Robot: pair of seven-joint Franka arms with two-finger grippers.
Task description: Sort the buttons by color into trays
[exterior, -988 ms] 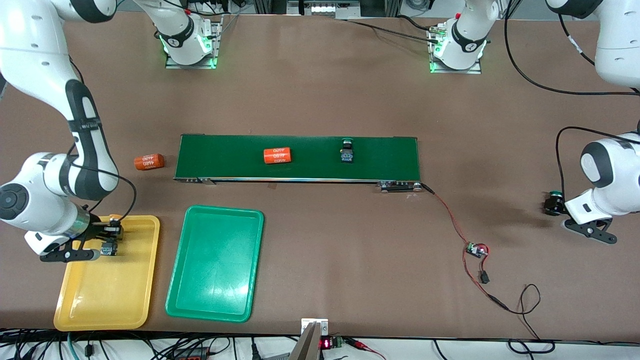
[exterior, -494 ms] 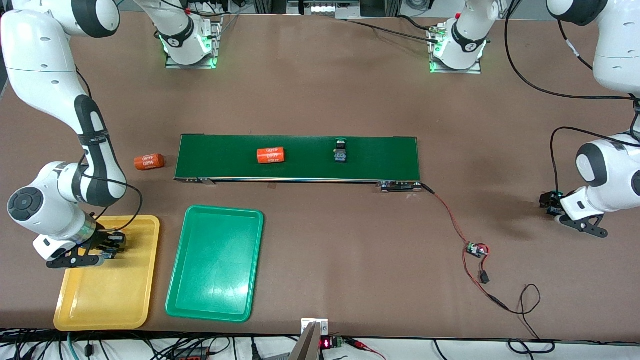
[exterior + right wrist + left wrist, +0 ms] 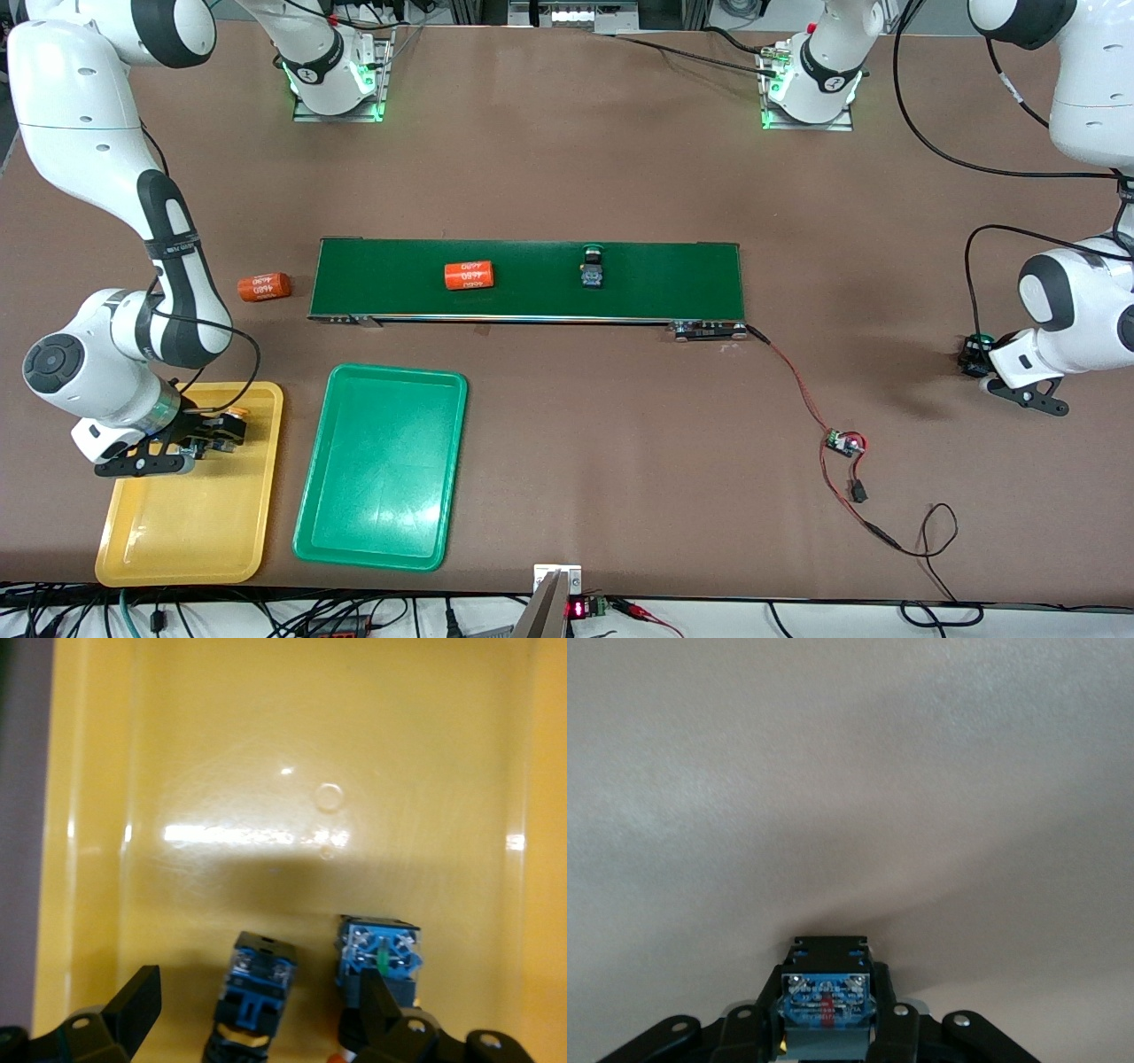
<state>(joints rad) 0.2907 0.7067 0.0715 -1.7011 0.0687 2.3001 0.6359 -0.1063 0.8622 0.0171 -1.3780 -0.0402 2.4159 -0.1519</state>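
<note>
Trays lie lower left in the front view: yellow tray (image 3: 177,549) and green tray (image 3: 381,470). The right gripper (image 3: 190,439), jaws spread, hangs over two yellow-capped buttons (image 3: 257,979), caps mostly hidden. At the right edge, the left gripper (image 3: 983,363) clamps a green-capped button (image 3: 977,346), half hidden. Higher, mid-frame, another button (image 3: 592,266) rides the conveyor belt (image 3: 673,283).

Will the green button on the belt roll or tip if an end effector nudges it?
The green button lies on its side on the belt, so tipping seems unlikely. Its round cap might let it pivot; the blocky body probably prevents free rolling.
</note>
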